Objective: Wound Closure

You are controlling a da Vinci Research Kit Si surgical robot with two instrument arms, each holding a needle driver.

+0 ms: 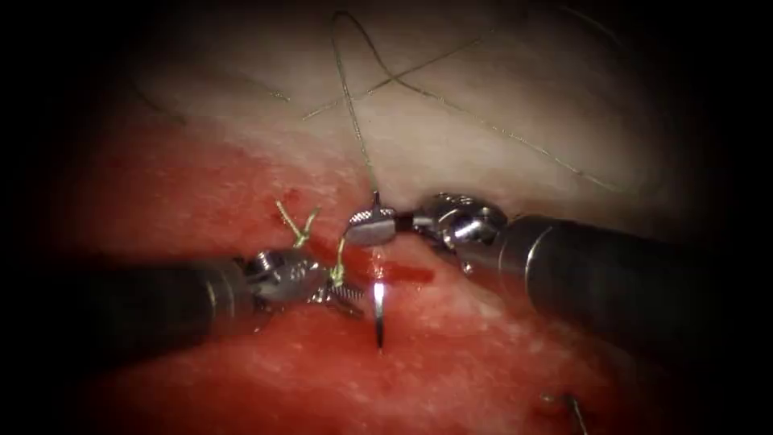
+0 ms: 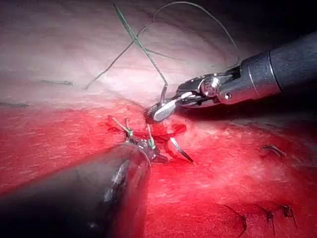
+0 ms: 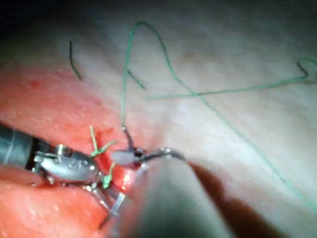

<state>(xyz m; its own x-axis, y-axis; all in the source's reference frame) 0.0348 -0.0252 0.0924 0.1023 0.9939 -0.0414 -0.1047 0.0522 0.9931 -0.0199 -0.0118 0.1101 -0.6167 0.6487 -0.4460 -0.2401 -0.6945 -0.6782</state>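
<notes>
The right tool (image 1: 366, 227) comes in from the right, shut on the curved needle close to its thread end, over the pale edge of the tissue (image 1: 483, 105). The needle (image 1: 378, 316) goes down into the tissue at the cut (image 1: 407, 275), and its pointed half stands out of the red surface below. In the left wrist view the needle's point (image 2: 182, 151) sticks out beside my own jaws. The left tool (image 1: 345, 295) lies just left of the emerged needle, open and holding nothing. Green thread (image 1: 354, 121) runs up from the needle's tail and loops over the pale tissue.
A tied stitch with short green ends (image 1: 296, 225) sits just above the left tool's wrist. Further stitches (image 2: 270, 215) lie in the red tissue, one at the endoscope view's lower right (image 1: 570, 404). Red fluid covers the tissue around the cut. Both shafts lie low across the field.
</notes>
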